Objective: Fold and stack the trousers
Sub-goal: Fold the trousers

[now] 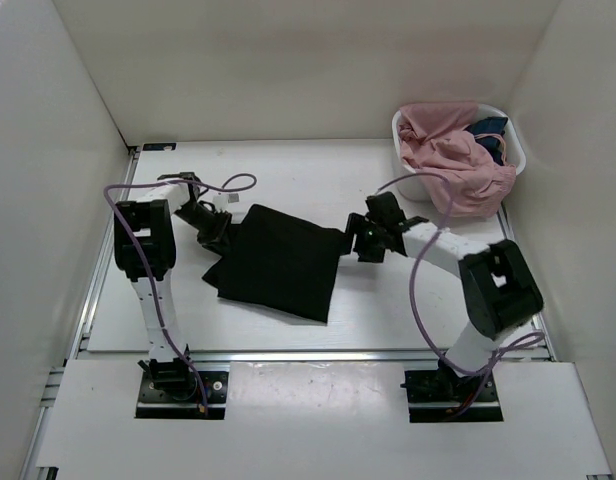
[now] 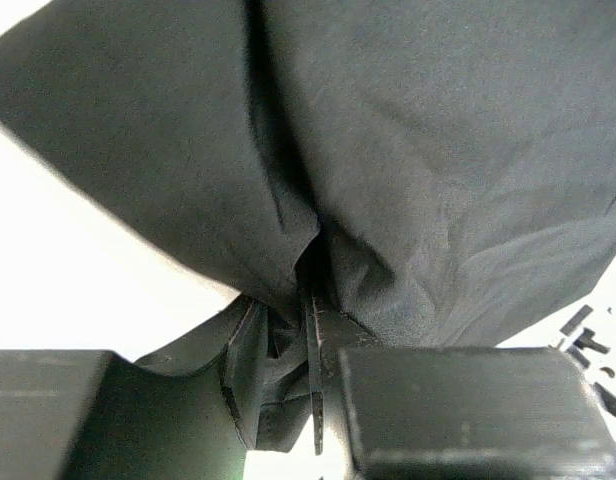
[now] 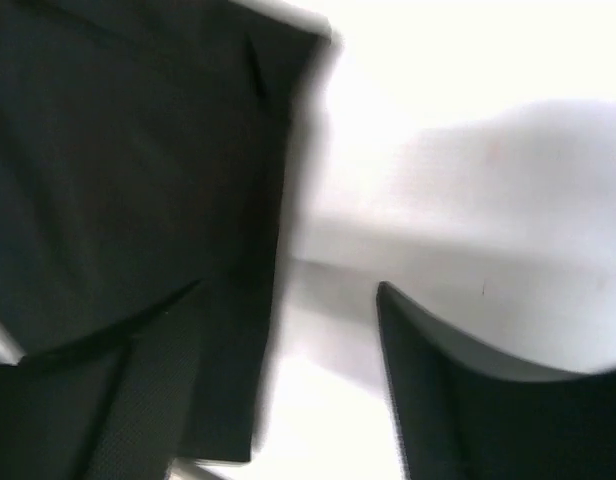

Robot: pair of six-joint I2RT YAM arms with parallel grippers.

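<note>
The trousers [image 1: 278, 262] are lying folded at mid-frame on the tabletop [image 1: 288, 180]. The left pincer [image 1: 216, 238] is pinching their left edge, and the right pincer [image 1: 356, 240] is gaping wide beside the right edge. Being soft and limp, they are probably best gripped at the edges.

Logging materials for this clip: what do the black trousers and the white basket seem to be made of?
The trousers: soft, matte, thin-looking fabric; it creases and bunches where the left gripper pinches it. The basket: probably rigid white plastic, judging by its smooth, even rim, though too small to be sure.
</note>
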